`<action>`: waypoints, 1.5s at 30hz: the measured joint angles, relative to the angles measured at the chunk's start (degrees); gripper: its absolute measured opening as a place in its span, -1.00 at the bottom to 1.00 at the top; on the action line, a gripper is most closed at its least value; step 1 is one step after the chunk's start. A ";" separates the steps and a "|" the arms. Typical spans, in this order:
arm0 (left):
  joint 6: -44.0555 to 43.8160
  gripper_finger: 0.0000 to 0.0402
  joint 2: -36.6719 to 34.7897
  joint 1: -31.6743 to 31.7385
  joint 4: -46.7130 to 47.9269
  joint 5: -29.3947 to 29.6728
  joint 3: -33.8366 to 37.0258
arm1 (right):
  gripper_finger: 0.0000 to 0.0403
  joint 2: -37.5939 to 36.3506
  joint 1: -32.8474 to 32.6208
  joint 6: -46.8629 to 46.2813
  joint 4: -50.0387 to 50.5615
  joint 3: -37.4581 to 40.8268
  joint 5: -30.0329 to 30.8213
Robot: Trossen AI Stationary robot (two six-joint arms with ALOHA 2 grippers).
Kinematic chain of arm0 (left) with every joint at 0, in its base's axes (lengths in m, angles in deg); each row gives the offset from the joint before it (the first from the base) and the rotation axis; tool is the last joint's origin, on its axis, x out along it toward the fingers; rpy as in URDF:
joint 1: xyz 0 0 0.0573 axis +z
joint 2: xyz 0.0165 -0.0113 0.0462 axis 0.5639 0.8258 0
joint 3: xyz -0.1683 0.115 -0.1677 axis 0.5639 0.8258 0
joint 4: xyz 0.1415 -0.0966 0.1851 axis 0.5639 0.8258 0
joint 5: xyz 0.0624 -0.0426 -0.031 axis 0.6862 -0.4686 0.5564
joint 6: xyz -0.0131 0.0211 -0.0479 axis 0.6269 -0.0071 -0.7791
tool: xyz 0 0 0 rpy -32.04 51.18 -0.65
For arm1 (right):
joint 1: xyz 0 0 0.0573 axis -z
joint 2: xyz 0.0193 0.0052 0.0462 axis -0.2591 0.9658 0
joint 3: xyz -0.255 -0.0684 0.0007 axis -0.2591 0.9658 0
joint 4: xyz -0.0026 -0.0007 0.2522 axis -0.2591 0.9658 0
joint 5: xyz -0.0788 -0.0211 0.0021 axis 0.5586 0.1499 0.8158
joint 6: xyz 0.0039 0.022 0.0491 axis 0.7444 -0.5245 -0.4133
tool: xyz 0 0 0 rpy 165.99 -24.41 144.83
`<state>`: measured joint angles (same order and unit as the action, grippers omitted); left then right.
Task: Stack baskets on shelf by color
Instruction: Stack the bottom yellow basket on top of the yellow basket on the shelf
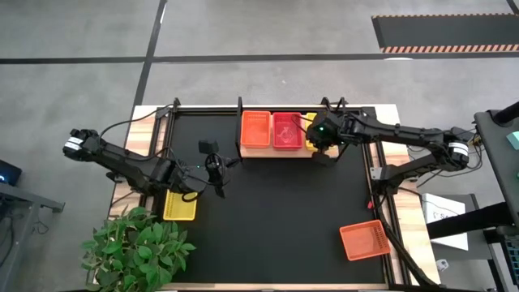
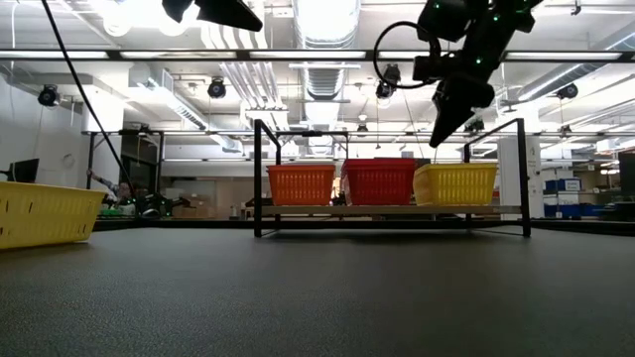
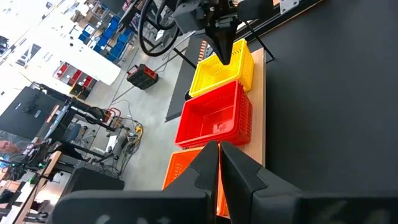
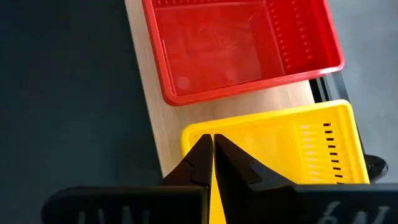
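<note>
Right tool [image 2: 437, 137] hangs closed and empty above the yellow basket [image 2: 455, 183] on the shelf [image 2: 397, 210]; dropping lower, it could probably knock that basket off the end

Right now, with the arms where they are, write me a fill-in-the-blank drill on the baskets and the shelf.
1. On the shelf, the basket between the orange basket and the yellow basket is ____.
2. The right gripper hangs above the ____ basket on the shelf, fingers shut.
3. The loose basket beside the left arm, near the plant, is ____.
4. The loose basket on the mat near the right arm's side is ____.

Missing words: red; yellow; yellow; orange
</note>
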<state>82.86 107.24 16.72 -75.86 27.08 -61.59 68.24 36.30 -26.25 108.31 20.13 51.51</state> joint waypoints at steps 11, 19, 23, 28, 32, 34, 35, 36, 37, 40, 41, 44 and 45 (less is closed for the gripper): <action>1.17 -1.00 0.00 0.00 0.01 0.00 0.16 | -0.96 0.04 0.00 -18.89 -0.56 1.33 6.75; 2.36 -1.00 0.00 0.00 -0.10 -0.02 0.48 | -0.96 3.05 1.00 -36.02 -4.54 -5.92 10.68; 2.57 -1.00 -0.13 0.02 -0.11 -0.02 0.56 | -0.96 9.95 4.11 -37.45 4.84 -14.53 12.45; 2.81 -1.00 -0.17 0.02 -0.08 -0.02 0.54 | -0.96 19.99 8.63 -37.32 21.60 -24.93 12.47; 3.04 -1.00 -0.20 0.02 0.16 -0.02 0.68 | -0.96 25.10 11.07 -35.57 22.11 -28.73 12.35; 3.00 -1.00 -0.20 0.02 0.13 0.00 0.68 | -0.96 27.06 11.87 -34.08 22.04 -29.58 12.00; 2.95 -1.00 -0.20 0.02 0.13 0.00 0.68 | -0.96 27.76 12.16 -33.65 22.13 -29.74 11.98; 2.94 -1.00 -0.19 0.02 0.15 -0.02 0.68 | -0.96 28.30 12.45 -33.35 22.04 -29.76 12.00; 2.94 -1.00 -0.17 0.02 0.15 -0.02 0.68 | -0.96 28.65 12.68 -33.06 21.92 -29.76 11.98; 2.92 -1.00 -0.17 0.02 0.13 0.00 0.68 | -0.96 29.53 12.93 -33.00 21.58 -29.71 12.08; 2.90 -1.00 -0.17 0.02 0.15 -0.02 0.68 | -0.96 29.73 12.93 -32.99 21.09 -29.69 12.09; 2.82 -1.00 -0.17 0.02 0.10 0.00 0.68 | -0.96 30.12 12.90 -32.44 18.85 -29.62 12.01; 2.68 -1.00 -0.17 0.02 0.12 -0.02 0.68 | -0.96 30.14 12.90 -32.12 17.93 -29.51 11.98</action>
<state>85.54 107.06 16.75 -75.74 27.06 -60.92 98.38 49.19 -58.38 126.24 -9.37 63.50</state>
